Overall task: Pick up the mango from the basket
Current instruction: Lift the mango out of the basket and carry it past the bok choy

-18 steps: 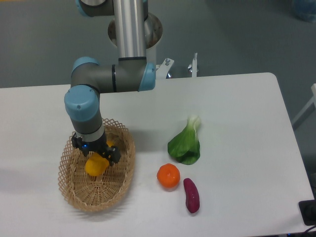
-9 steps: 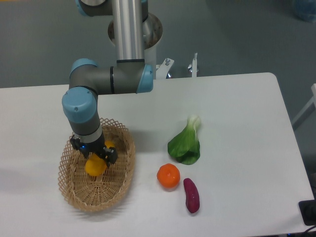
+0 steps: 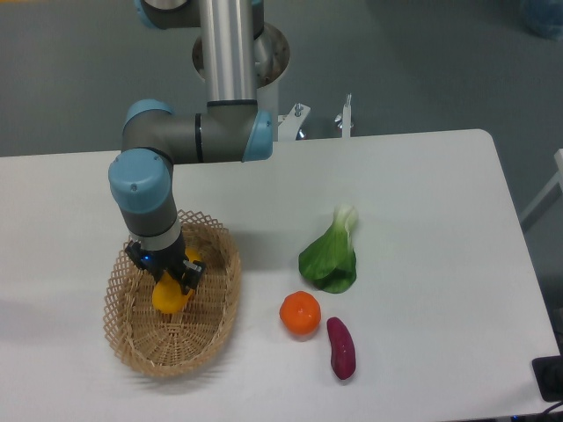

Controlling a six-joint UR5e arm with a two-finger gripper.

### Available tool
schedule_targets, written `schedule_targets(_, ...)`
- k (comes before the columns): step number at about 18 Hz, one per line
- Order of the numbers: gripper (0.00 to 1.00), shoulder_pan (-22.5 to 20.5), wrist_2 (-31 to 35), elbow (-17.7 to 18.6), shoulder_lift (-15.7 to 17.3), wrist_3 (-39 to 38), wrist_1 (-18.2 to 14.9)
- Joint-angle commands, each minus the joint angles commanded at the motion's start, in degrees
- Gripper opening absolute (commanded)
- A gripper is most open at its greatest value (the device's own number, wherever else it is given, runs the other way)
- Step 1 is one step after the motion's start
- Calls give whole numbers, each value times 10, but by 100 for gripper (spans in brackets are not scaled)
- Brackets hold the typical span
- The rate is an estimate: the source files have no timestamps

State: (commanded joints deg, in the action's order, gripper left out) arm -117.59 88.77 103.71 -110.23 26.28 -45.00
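- The basket (image 3: pixel 215 303) is the landmark here; it sits on the white table (image 3: pixel 422 193), and all other places are given from it.
- The mango (image 3: pixel 170 295) lies inside the basket, in the upper half of it, close to the middle line. Only its yellow-orange lower part and a bit of its upper right end show; the rest is hidden under the arm's wrist.
- The gripper (image 3: pixel 167 271) is directly above the mango, down inside the basket, with a dark finger on each side of the fruit.
- The fingers look closed around the mango and seem to grip it — but the contact itself is covered by the gripper body, so this is my judgement.
- Whether the mango touches the woven bottom or is lifted a little, I cannot tell from this view.
- Step in hand: the grasp appears made, and the lift out of the basket is the part not yet finished.
- The next move calls for a straight rise, so the fruit passes the lattice rim without catching it — and a firm hold, because the skin looks smooth.
- To the right of the basket, well apart from it, lie an orange (image 3: pixel 300 314), a purple sweet potato (image 3: pixel 341 348) and a green leafy vegetable (image 3: pixel 331 258).
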Motion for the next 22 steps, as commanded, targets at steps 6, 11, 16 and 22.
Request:
schedule_targets(6, 39, -78, 1, -10, 45, 22, -10)
schedule_targets(11, 39, -162, -10, -40, 62, 101, -60)
schedule_targets(16, 39, -237, -23, -71, 74, 191, -118)
schedule_targets(22, 39, -311, -27, -71, 80, 286, -123)
